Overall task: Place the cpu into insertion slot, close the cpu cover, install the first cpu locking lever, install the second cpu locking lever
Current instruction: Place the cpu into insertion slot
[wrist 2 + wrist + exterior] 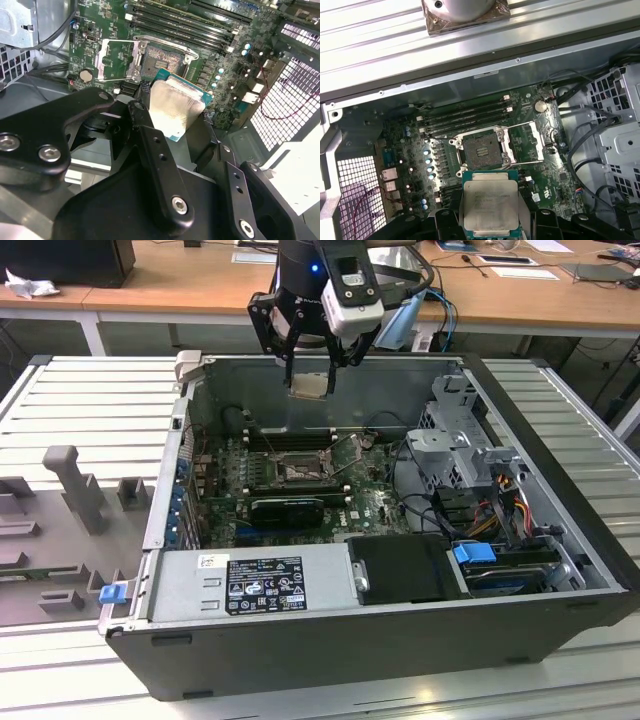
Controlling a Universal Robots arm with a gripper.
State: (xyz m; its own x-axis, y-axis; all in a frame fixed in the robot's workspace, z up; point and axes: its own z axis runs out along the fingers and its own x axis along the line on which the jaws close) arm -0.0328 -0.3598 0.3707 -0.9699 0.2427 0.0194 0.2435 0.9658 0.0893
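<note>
Holding the cpu (491,205) flat, pinched by 2 opposite edges in the gripper (310,381), well above the motherboard (402,150); below, the insertion slot (481,150) bare, the cpu cover (530,142) standing open beside it

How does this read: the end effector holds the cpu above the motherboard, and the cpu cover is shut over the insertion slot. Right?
One error: the end effector holds the cpu above the motherboard, but the cpu cover stands open beside the insertion slot, as the first wrist view shows.
</note>
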